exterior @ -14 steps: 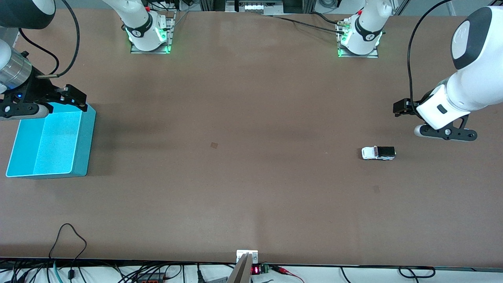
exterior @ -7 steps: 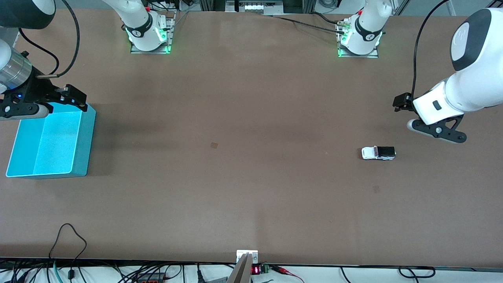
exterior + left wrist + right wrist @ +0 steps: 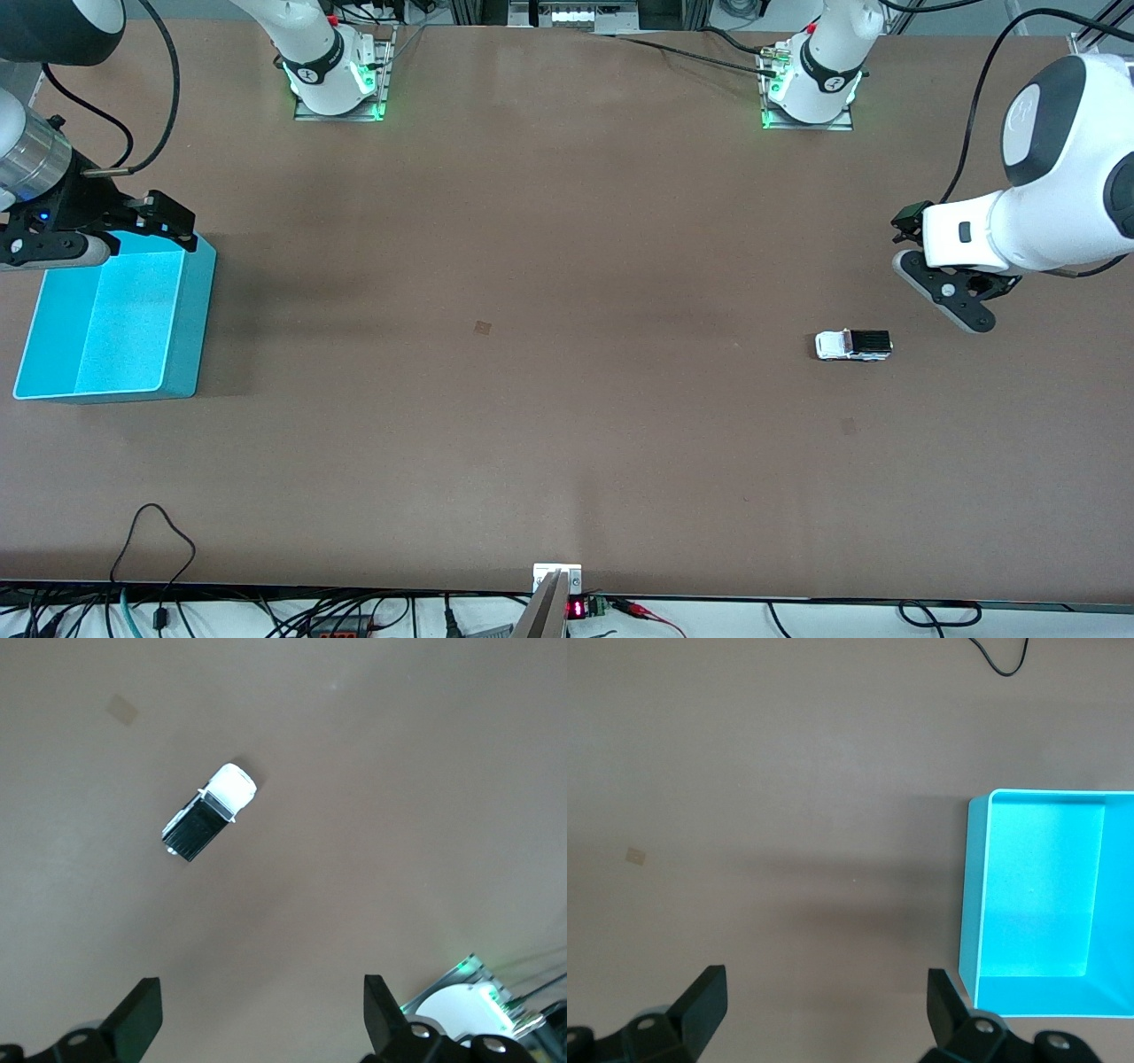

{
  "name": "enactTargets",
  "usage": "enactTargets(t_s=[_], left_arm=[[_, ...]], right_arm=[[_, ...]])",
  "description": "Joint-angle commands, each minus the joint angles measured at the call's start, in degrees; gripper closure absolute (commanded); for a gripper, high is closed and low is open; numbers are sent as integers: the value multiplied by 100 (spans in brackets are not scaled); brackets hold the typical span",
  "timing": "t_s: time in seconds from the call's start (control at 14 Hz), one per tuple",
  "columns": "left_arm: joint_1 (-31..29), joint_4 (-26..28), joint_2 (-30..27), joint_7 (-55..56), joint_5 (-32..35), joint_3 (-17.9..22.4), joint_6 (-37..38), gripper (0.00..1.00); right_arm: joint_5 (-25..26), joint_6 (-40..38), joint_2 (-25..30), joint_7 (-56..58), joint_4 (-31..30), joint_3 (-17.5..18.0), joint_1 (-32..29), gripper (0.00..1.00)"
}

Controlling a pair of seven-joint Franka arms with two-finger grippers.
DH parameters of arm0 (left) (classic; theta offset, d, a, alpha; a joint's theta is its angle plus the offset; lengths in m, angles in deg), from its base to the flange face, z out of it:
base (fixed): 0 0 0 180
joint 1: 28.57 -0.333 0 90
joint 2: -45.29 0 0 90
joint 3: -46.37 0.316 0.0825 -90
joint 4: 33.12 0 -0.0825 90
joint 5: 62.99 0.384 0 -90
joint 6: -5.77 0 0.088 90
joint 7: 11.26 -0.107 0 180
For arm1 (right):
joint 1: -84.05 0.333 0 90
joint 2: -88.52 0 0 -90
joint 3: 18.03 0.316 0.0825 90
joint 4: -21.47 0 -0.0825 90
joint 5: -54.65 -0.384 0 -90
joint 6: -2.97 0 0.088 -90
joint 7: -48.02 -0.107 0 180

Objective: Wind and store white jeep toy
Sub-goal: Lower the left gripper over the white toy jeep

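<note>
The white jeep toy [image 3: 853, 345] stands on its wheels on the brown table near the left arm's end; its black roof panel faces up. It also shows in the left wrist view [image 3: 210, 811]. My left gripper [image 3: 904, 224] hangs open and empty in the air over bare table, apart from the jeep; its fingers [image 3: 142, 1014] stand wide apart. My right gripper [image 3: 168, 217] waits open and empty in the air beside a corner of the teal bin [image 3: 190, 310]; bare table shows between its fingers [image 3: 704, 997].
The teal bin is open-topped and holds nothing; it stands at the right arm's end of the table and shows in the right wrist view [image 3: 967, 904]. A black cable [image 3: 155, 532] loops onto the table's edge nearest the front camera.
The left arm's wrist has turned and its hand has swung round above the table near the jeep. The jeep, the bin and the right arm have not moved.
</note>
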State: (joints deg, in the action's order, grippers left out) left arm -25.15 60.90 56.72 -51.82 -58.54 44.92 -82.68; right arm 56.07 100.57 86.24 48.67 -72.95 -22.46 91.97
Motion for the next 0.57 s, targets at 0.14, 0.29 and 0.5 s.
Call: enactTargets(t_s=[0.14,0.29,0.5], left_arm=[[-201,547,-123,-1260,135,-66,-480,0],[-340,608,-88,-1594,144,-66,-506,0],[-367,731,147,-2313,206,-84,-873,0]], right_arm=[[8,-66,122,-74,-50,12,17,0],[8,-66,122,-74,-50,4,17,0],[8,-66,122,-57,-50,12,17,0]])
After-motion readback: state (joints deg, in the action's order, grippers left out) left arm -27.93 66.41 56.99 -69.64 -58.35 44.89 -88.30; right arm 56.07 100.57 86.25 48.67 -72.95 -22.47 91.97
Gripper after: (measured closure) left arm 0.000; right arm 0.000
